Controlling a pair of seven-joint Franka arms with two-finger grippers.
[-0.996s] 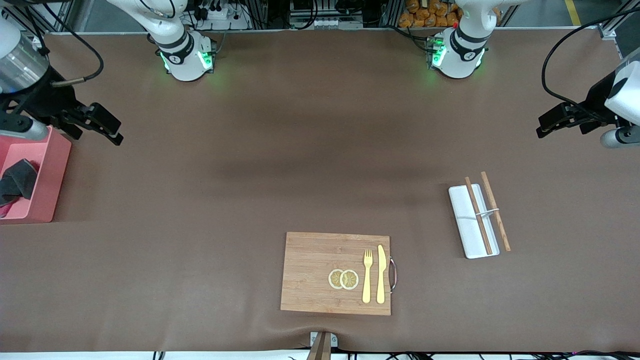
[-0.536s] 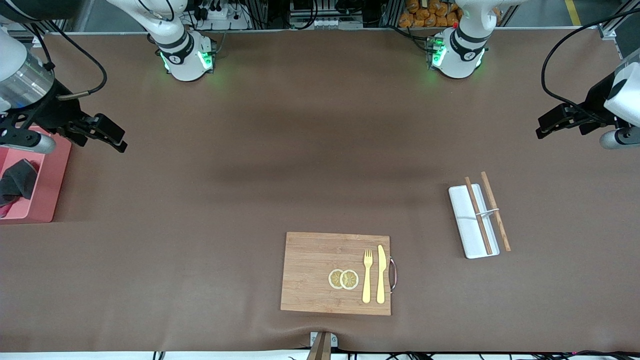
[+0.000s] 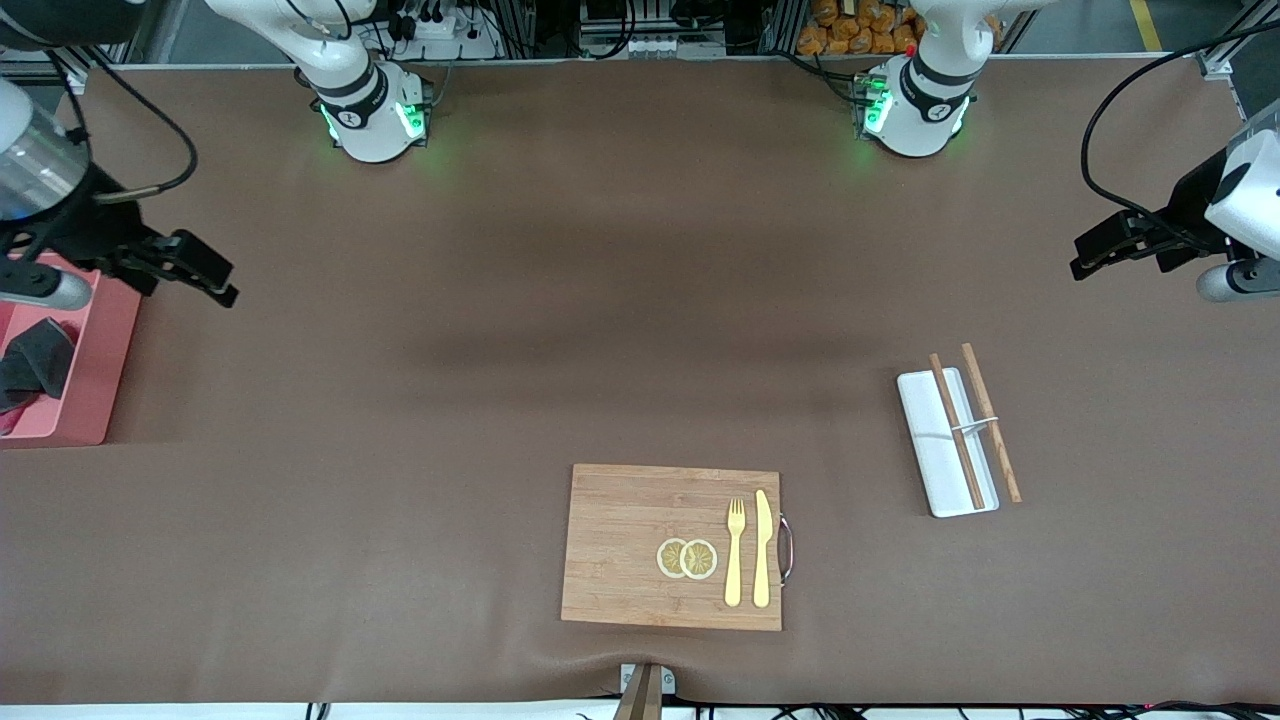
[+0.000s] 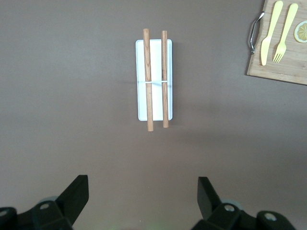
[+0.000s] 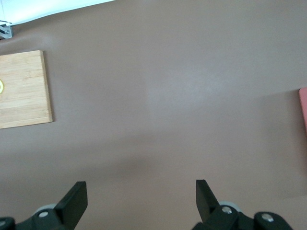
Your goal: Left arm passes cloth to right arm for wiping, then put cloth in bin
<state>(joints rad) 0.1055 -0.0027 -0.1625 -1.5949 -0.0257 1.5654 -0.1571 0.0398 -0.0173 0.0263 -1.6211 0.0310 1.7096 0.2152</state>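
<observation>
Cloth: the crumpled dark grey and crimson cloth (image 3: 35,362) lies in the pink-salmon rectangular plastic bin (image 3: 88,375), at the table's right-arm edge.
Right gripper (image 3: 200,272): fingers apart, empty, over bare table beside the bin.
Left gripper (image 3: 1100,248): fingers apart, empty, waiting near the left-arm edge.

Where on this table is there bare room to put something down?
The widest bare stretch runs between the two arm bases and the cutting board, from the bin to the white tray. Bare mat also lies between board and bin. It is crowded only in the bin, which holds the cloth, and on the board's cutlery end.
</observation>
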